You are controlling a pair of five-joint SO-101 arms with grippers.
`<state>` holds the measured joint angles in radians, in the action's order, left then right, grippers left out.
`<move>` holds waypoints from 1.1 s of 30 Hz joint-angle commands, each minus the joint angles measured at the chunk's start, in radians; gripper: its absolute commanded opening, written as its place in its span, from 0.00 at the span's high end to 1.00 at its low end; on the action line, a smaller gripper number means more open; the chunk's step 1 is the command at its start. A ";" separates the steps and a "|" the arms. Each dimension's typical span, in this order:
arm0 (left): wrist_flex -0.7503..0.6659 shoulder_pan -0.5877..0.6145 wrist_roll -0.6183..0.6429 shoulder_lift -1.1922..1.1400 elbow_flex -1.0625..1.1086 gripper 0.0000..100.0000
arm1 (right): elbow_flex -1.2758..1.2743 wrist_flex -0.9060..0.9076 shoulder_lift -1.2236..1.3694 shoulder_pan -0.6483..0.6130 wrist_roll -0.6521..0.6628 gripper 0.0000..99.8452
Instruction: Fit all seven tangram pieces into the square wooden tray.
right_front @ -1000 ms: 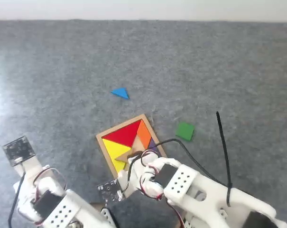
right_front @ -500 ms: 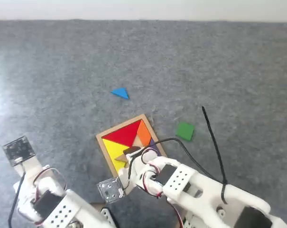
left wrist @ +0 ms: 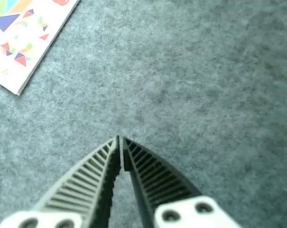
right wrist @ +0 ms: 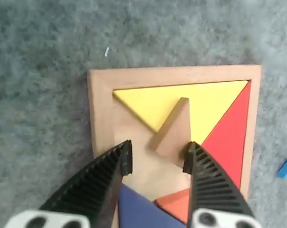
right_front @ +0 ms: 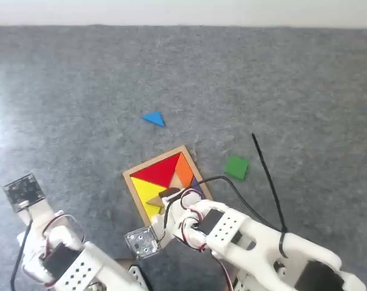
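At the tray's (right wrist: 99, 123) 6 o'clock we saw the right gripper (right wrist: 158, 145) spread astride the tan triangle (right wrist: 174, 133); an off-centre pinch could skid it. The left gripper (left wrist: 120, 140) was clenched, empty.

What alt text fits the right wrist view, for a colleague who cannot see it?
The right end effector hangs open over the square wooden tray, straddling a tan piece whose tip overlaps the yellow triangle. A red triangle, an orange piece and a dark blue piece also lie in the tray.
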<state>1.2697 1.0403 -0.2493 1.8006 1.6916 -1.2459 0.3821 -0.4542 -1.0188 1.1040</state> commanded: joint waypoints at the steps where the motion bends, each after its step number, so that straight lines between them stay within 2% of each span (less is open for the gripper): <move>1: 0.006 0.005 -0.006 0.018 -0.021 0.99 | 0.034 -0.002 0.022 0.013 0.009 0.81; 7: 0.006 0.005 -0.006 0.018 -0.021 0.99 | 0.034 -0.013 0.025 0.012 0.014 0.82; 12: 0.006 0.005 -0.006 0.018 -0.021 0.99 | 0.025 -0.044 0.028 0.012 0.043 0.90; 17: 0.006 0.005 -0.006 0.018 -0.021 0.99 | -0.031 -0.143 0.019 0.016 0.043 0.92; 25: 0.006 0.005 -0.006 0.018 -0.021 0.99 | -0.035 -0.142 0.016 0.024 0.041 0.94; 33: 0.006 0.005 -0.006 0.018 -0.021 0.99 | 0.075 0.104 0.016 0.035 0.072 0.91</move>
<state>1.2697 1.0403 -0.2493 1.8006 1.6916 -1.2106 0.3897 -0.4480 -1.0019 1.1592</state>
